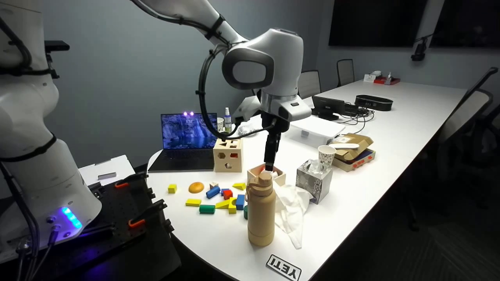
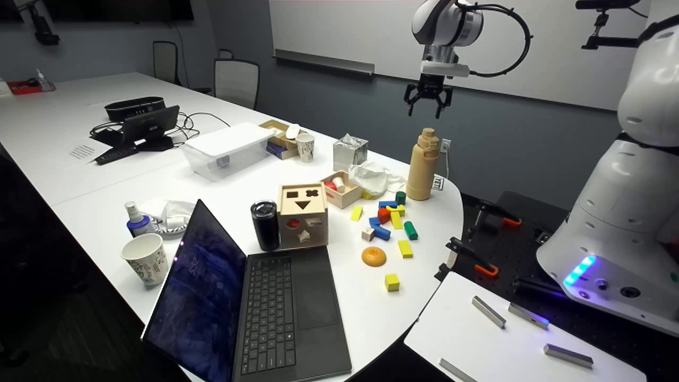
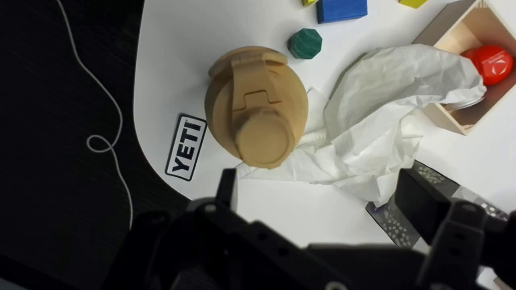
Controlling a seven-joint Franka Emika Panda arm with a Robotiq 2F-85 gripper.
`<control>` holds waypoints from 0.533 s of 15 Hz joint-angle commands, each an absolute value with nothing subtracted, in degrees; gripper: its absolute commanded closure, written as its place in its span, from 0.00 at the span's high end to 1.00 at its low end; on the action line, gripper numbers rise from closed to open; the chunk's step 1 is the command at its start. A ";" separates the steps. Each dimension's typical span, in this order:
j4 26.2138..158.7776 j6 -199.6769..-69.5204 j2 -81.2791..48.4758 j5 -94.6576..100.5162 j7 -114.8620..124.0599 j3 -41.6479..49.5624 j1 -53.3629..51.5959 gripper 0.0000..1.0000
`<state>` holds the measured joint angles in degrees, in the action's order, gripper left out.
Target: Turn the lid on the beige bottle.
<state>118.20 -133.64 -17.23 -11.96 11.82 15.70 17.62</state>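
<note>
The beige bottle (image 1: pixel 261 218) stands upright near the rounded end of the white table. It also shows in an exterior view (image 2: pixel 422 172) and from above in the wrist view (image 3: pixel 217 110). Its lid (image 1: pixel 265 178) is the round beige cap on top, also visible in an exterior view (image 2: pixel 428 131) and in the wrist view (image 3: pixel 266 139). My gripper (image 2: pixel 424 112) points down above the bottle, apart from the lid. In the wrist view my gripper (image 3: pixel 316 185) is wide open and empty. The lid lies beyond the fingertip line there, closer to the left finger.
A crumpled white cloth or tissue (image 1: pixel 291 207) lies beside the bottle. A tissue box (image 1: pixel 314 181), a wooden tray (image 2: pixel 342 196) and a green block (image 3: pixel 305 43) are close by. Several coloured blocks, a wooden cube (image 1: pixel 228 156) and a laptop (image 2: pixel 297 313) stand farther off.
</note>
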 commanded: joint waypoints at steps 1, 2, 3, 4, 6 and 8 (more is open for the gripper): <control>117.92 -133.17 -18.65 -14.54 13.28 15.90 18.39 1.00; 117.91 -133.22 -19.16 -15.15 13.22 15.84 18.61 1.00; 117.72 -133.09 -19.75 -15.67 13.25 15.81 18.78 1.00; 117.55 -132.85 -20.29 -16.25 13.15 15.70 18.88 1.00; 117.40 -132.62 -21.01 -16.87 13.17 15.63 18.91 1.00; 117.43 -132.39 -21.45 -16.98 13.45 15.77 18.86 0.97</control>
